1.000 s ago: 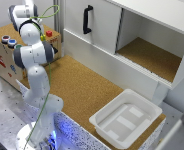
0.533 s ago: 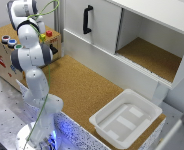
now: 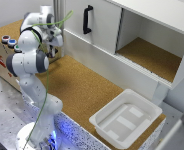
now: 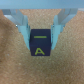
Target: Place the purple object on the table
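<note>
The purple object (image 4: 39,44) is a dark cube with a yellow letter A on one face. In the wrist view it sits between my gripper's (image 4: 40,36) pale blue fingers (image 4: 23,29), which press on both of its sides. The brown cork table (image 4: 15,65) lies well beneath it. In the exterior view my gripper (image 3: 53,44) hangs high over the far left end of the table (image 3: 92,85), beside the box with buttons. There the hand hides the cube.
A cork-topped box with coloured buttons (image 3: 7,42) stands just to the exterior view's left of the gripper. A white cabinet (image 3: 152,55) with an open cork-floored bay and a black handle (image 3: 87,19) runs along the back. A white bin (image 3: 126,117) sits at the table's near right.
The arm's wrist has shifted a good way toward the exterior view's right and come lower over the cork. The grip on the cube looks unchanged.
</note>
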Controlling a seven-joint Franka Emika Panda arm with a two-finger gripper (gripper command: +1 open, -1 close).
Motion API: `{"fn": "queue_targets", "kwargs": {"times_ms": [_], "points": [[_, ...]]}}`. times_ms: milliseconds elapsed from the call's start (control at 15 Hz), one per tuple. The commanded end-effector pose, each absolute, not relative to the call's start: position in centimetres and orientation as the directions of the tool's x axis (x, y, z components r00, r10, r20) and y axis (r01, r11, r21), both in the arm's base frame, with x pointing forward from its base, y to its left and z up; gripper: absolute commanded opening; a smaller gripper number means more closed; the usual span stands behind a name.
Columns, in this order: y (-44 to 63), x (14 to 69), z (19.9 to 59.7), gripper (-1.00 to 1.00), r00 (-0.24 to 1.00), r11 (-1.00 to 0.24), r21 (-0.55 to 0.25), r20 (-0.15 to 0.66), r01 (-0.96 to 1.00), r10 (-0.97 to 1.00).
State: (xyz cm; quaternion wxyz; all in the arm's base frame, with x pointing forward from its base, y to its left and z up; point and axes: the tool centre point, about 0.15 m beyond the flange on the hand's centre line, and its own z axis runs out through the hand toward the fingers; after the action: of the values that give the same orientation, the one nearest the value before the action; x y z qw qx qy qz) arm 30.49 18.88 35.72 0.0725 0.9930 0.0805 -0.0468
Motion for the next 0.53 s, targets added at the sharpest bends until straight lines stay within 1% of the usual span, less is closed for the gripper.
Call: {"fn": "queue_targets", "kwargs": {"times_ms": [0, 133, 200, 333, 400, 467], "points": [[13.0, 29.4, 27.9, -1.0, 0.987, -0.986, 0.028, -0.007, 0.161, 0.161], [11.7, 29.6, 25.3, -1.0, 0.99, -0.99, -0.023, 0.018, 0.138, 0.138], [11.5, 29.8, 24.5, -1.0, 0.99, -0.991, -0.012, 0.035, 0.135, 0.134], [10.5, 30.7, 23.4, -1.0, 0.995, -0.995, -0.065, 0.07, 0.08, 0.076], [10.2, 31.5, 22.6, -1.0, 0.996, -0.992, -0.117, 0.079, 0.056, 0.047], [10.3, 32.6, 22.2, -1.0, 0.996, -0.988, -0.146, 0.081, 0.043, 0.032]]}}
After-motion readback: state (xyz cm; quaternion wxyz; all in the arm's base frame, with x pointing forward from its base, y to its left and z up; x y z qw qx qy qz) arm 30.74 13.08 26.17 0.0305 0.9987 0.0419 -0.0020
